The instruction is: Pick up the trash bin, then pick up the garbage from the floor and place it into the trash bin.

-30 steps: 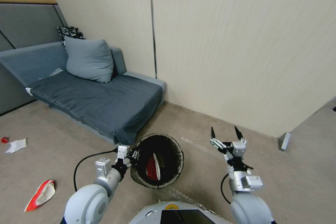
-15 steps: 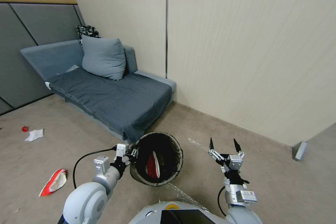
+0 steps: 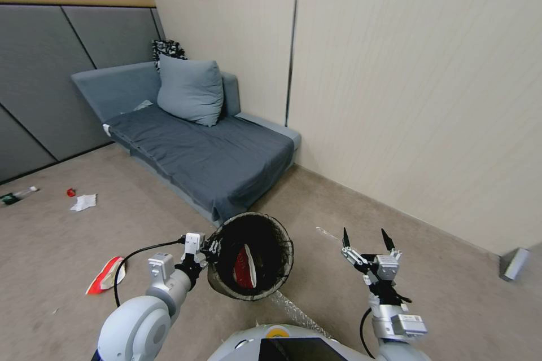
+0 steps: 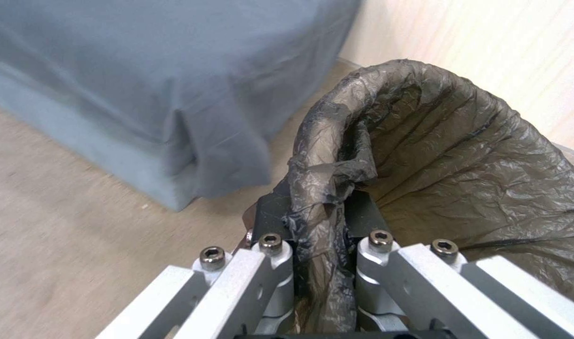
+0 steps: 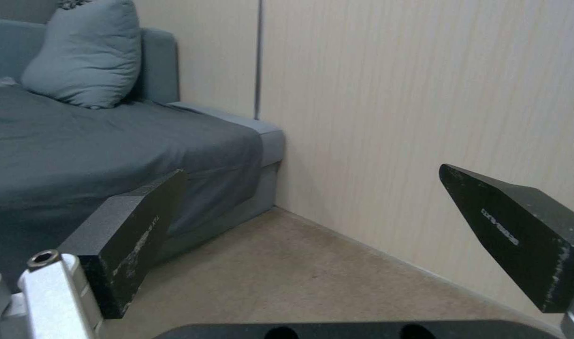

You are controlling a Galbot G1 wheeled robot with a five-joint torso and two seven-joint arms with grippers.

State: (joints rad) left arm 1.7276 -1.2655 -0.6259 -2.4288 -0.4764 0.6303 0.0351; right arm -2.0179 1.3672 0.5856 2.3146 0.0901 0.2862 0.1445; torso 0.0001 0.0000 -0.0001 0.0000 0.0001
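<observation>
Jaws of the left gripper [image 3: 210,248] are clenched on the rim of the trash bin [image 3: 271,287], which hangs tipped at lower centre of the head view, a red-and-white wrapper [image 3: 244,267] inside it. At lower right the right gripper [image 3: 366,240] stands released, its jaws spread and holding nothing. Garbage lies at the left edge: a red-and-white wrapper on the floor [image 3: 106,274], a white paper scrap [image 3: 83,202], a red bit [image 3: 70,192] and a bottle [image 3: 17,196].

Left wrist view: left gripper [image 4: 317,221] pinches the bin's dark liner [image 4: 463,160] at the lower centre, beside the sofa [image 4: 142,80].

Right wrist view: right gripper [image 5: 312,226] gapes wide toward the wall [image 5: 425,94].
</observation>
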